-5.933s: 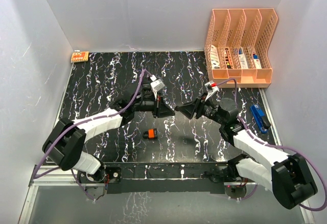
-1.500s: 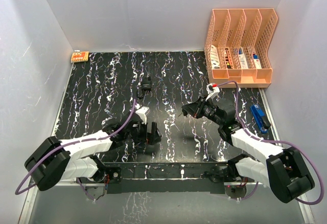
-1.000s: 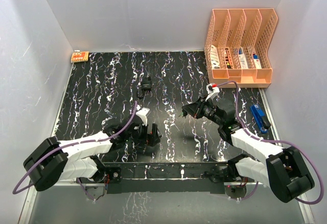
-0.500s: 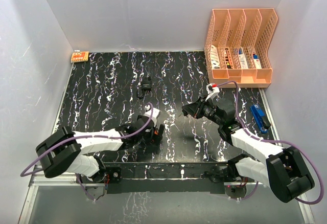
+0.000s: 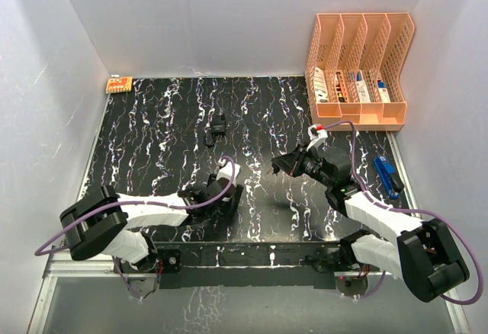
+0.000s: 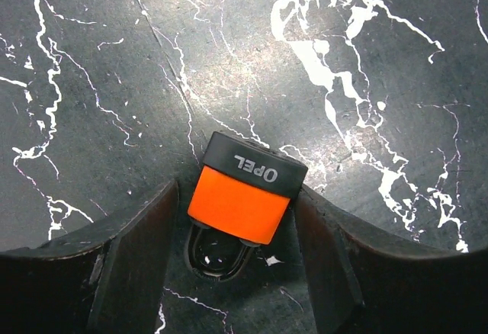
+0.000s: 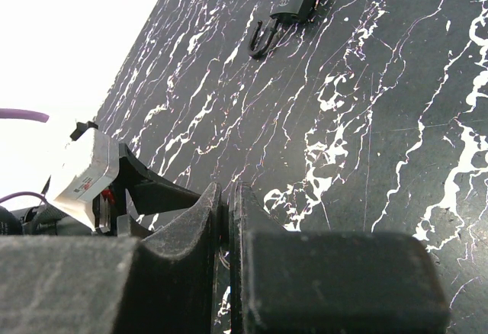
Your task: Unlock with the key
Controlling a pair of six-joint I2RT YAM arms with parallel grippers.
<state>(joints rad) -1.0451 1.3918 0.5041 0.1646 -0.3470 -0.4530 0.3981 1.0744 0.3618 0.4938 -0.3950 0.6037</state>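
Observation:
An orange padlock [image 6: 240, 200] with a black cap marked OPEL lies flat on the marbled black table [image 5: 152, 136], shackle toward the camera. My left gripper [image 6: 238, 193] is down over it, open, with a finger on each side. The right finger [image 6: 328, 242] touches the cap's corner and the left finger [image 6: 145, 235] stands a sliver off. In the top view the left gripper [image 5: 227, 195] covers the padlock. My right gripper [image 5: 276, 168] hovers mid-table, shut on the small key [image 5: 274, 171]. A black padlock [image 5: 217, 128] lies further back with its shackle open; it also shows in the right wrist view [image 7: 293, 2].
A peach file organizer [image 5: 358, 67] with several items stands at the back right. A blue object [image 5: 387, 175] lies at the right edge. A small orange card [image 5: 118, 84] sits in the back left corner. White walls enclose the table.
My left gripper has shifted slightly right and settled over the orange padlock, and its jaws have narrowed around it. The right arm has stayed still.

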